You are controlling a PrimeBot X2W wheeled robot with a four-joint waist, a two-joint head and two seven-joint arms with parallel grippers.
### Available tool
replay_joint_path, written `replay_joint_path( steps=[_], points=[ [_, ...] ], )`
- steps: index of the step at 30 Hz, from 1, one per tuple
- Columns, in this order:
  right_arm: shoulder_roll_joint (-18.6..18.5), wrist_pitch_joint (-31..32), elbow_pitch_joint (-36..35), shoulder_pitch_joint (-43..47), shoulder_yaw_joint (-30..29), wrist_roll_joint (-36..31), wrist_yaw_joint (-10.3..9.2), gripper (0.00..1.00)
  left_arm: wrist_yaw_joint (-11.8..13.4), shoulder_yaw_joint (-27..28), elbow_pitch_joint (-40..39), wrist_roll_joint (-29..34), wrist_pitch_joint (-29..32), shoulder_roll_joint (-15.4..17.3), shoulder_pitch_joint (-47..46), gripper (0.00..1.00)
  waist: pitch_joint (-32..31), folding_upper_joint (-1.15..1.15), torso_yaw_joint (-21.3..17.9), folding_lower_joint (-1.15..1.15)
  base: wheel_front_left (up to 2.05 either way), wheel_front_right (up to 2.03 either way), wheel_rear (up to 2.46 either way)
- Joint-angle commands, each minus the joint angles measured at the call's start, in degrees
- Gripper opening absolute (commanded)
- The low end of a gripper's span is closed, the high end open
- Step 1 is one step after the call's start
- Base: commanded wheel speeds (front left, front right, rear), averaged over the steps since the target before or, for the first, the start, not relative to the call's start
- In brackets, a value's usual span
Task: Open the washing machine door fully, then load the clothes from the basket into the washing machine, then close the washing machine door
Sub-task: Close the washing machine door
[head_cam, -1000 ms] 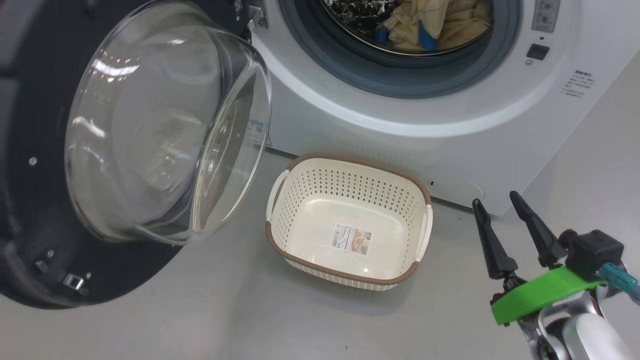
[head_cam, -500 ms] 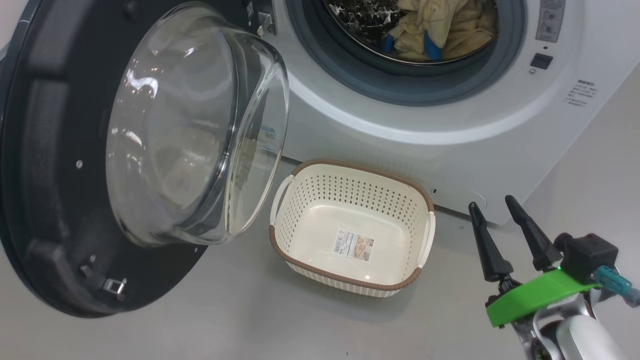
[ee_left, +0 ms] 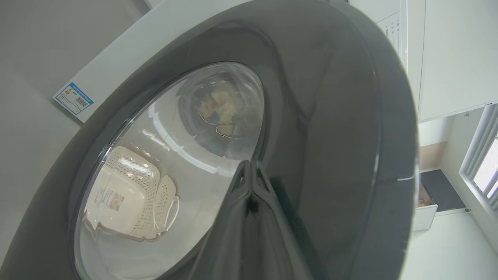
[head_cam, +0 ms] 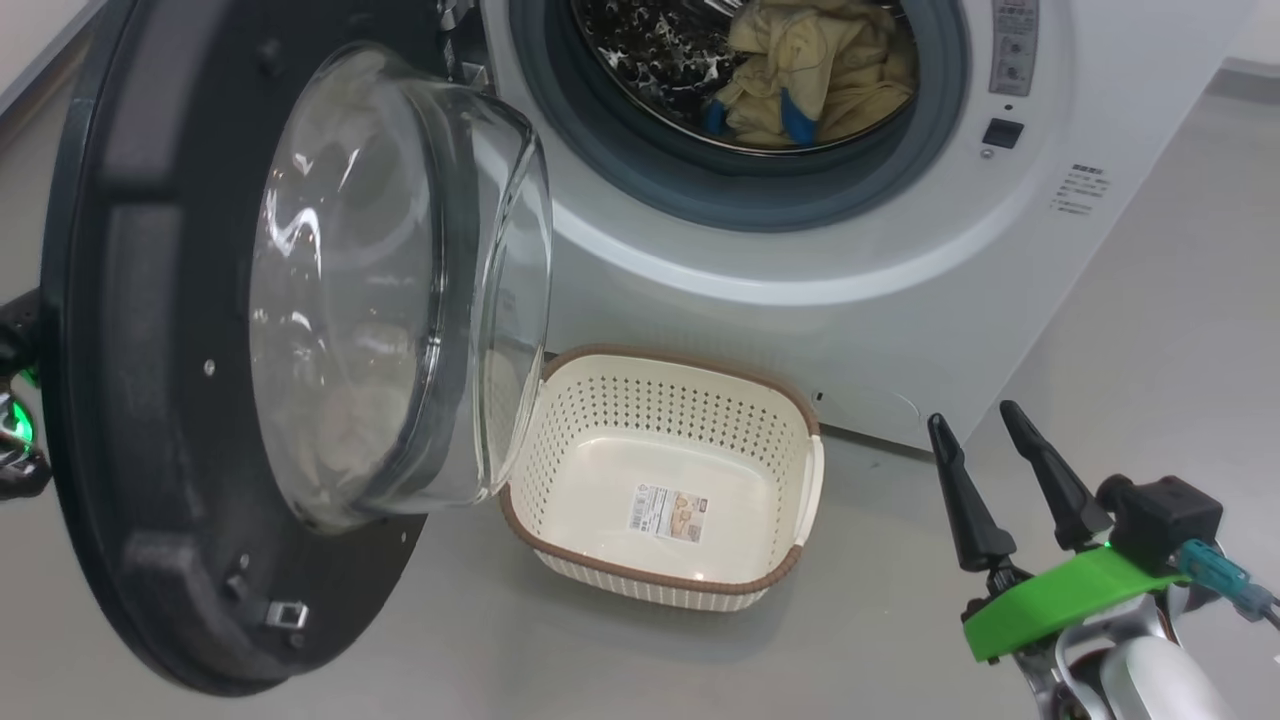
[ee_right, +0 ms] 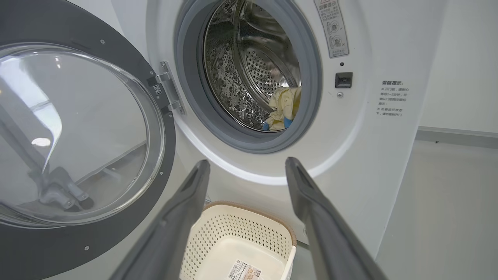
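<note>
- washing machine [head_cam: 900, 250] is the landmark; its round opening is uncovered, with the grey gasket [head_cam: 700, 200] and steel drum [ee_right: 256, 66] in plain view
- washing machine door [head_cam: 130, 300]: swung out on the hinge at the left of the machine's opening, standing roughly edge-on to the front panel, glass bowl facing inward; not latched
- clothes [head_cam: 800, 70]: cream-yellow bundle with blue trims, inside the machine's drum, low and near the front lip; can't tell if any fabric overlaps the gasket
- basket [head_cam: 650, 410]: on the floor [head_cam: 900, 650] just in front of the machine, below the opening; empty, only the label sticker on its bottom
- left tool [ee_left: 249, 165]: fingers pressed together, nothing between them, on the outer side of the door, the side turned away from the machine; tips at or against the glossy black face, contact not certain
- right tool [head_cam: 972, 415]: fingers spread wide, empty, low in front of the machine's lower right corner and apart from it, pointing toward the front panel
- progress (judgement): door opened = done; loading = looks done, since the basket is empty and the clothes are in the drum
- left to do: close the door; the left tool looks placed to push it toward the machine until it latches
- watch: clothes near the drum lip could get caught by the door
</note>
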Motion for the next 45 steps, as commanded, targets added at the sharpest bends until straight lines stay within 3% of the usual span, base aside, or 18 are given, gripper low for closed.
replay_joint_path(
  steps=[1,8,14,23,34,45],
  points=[
    [-0.2,-0.7,-1.7,-1.5,0.9,0.3,0.0,1.0,-0.3,1.2,-2.7,-0.7,0.7,1.7,-1.5,0.0,-0.4,0.0,-0.7,0.0,0.0,0.0,0.0],
    [0.1,-0.9,-1.5,-1.5,1.2,0.4,0.0,1.0,0.2,0.5,-4.2,-0.8,0.3,0.2,-1.7,0.0,-0.5,0.0,-3.0,0.0,0.0,0.0,0.0],
    [0.2,-1.3,-1.0,-1.5,1.3,0.5,0.0,1.0,-0.5,-0.7,-3.9,0.0,-2.5,-3.2,-2.9,0.0,-0.5,0.0,-5.3,0.0,0.0,0.0,0.0],
    [0.2,-1.5,-0.6,-1.9,1.4,0.6,0.0,1.0,-3.5,-2.3,-2.5,0.3,-6.4,-8.2,-5.0,0.0,-0.2,0.0,-7.4,0.0,0.0,0.0,0.0],
    [0.2,-1.4,0.0,-3.0,2.1,0.8,0.0,1.0,-8.2,-3.3,3.0,2.3,-16.3,-15.7,-8.2,0.0,0.5,0.0,-10.3,0.0,0.0,0.0,0.0],
    [0.0,-1.3,-0.2,-3.5,1.6,0.6,0.0,1.0,-8.9,-4.1,5.0,2.4,-24.5,-18.0,-9.6,0.0,2.0,0.0,-15.8,0.0,0.0,0.0,0.0]
  ],
)
